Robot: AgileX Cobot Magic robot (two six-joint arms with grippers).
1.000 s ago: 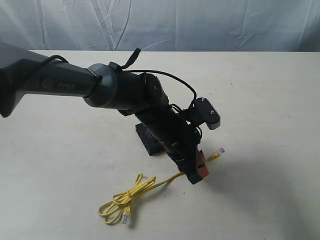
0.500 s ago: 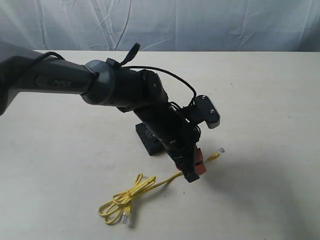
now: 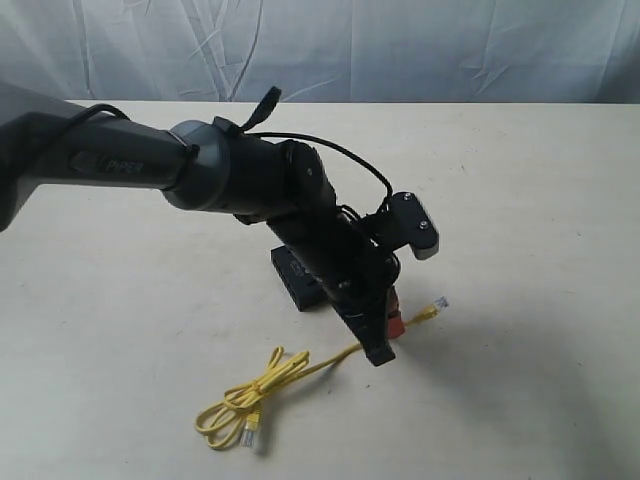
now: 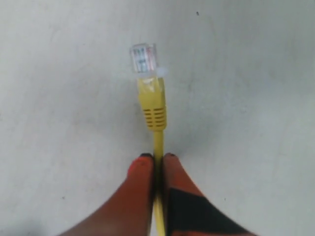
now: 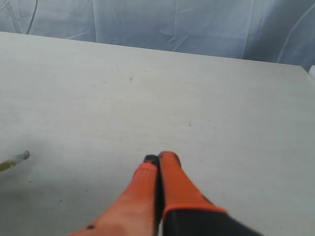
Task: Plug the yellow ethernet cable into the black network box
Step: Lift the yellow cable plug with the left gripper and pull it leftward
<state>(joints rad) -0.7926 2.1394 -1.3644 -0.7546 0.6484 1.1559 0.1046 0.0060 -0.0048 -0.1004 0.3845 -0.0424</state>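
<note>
The desk (image 3: pixel 520 200) fills the exterior view, its far edge at 12 o'clock against a pale cloth (image 3: pixel 400 50). Bare surface runs wide toward 3 and 9 o'clock; everything sits bunched near the middle.

One arm (image 3: pixel 240 180) shows there, the left, reaching in from 9 o'clock and angling down toward 5. It covers much of the one black box (image 3: pixel 290 275), which lies flat on the desk under the forearm.

One yellow cable (image 3: pixel 262 383) lies at 7 o'clock from the box, coiled loosely and well apart from it, then runs toward 3 o'clock into the left hand (image 3: pixel 385 335). It has two clear plugs: one (image 3: pixel 250 437) beside the coil, and one (image 4: pixel 143 59) past the hand's tips.

The left hand (image 4: pixel 157 157) is pinched onto the cable just behind the yellow boot, the plug sticking out free ahead of it.

The right hand (image 5: pixel 158 158) has its fingers pressed together with nothing between them, over bare desk.
</note>
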